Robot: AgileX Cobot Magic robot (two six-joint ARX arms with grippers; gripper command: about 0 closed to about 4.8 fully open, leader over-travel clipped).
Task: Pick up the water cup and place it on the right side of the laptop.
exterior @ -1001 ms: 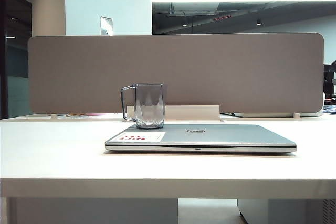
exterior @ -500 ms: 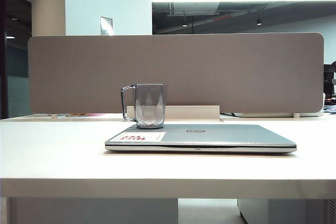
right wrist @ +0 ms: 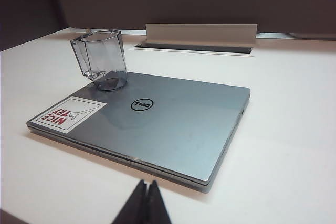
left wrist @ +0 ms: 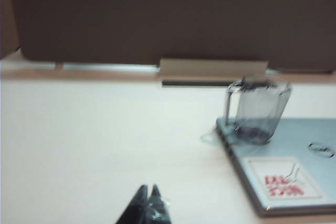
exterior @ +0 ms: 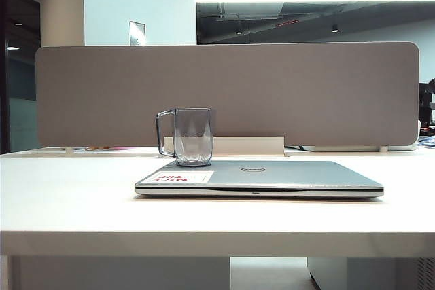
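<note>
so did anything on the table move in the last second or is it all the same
Nothing visibly changed. The water cup stands upright on the closed laptop, at its far left corner, exactly as before. Nothing was taken hold of or let go. Neither arm shows in the exterior view; the left pincer and the right pincer are both shut and empty, short of the laptop.

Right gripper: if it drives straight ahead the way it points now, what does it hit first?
Probably the laptop. The shut right gripper sits just short of its near edge, aimed across the lid; the cup stands off to one side. Height over the lid is unclear, so it might skim above.
</note>
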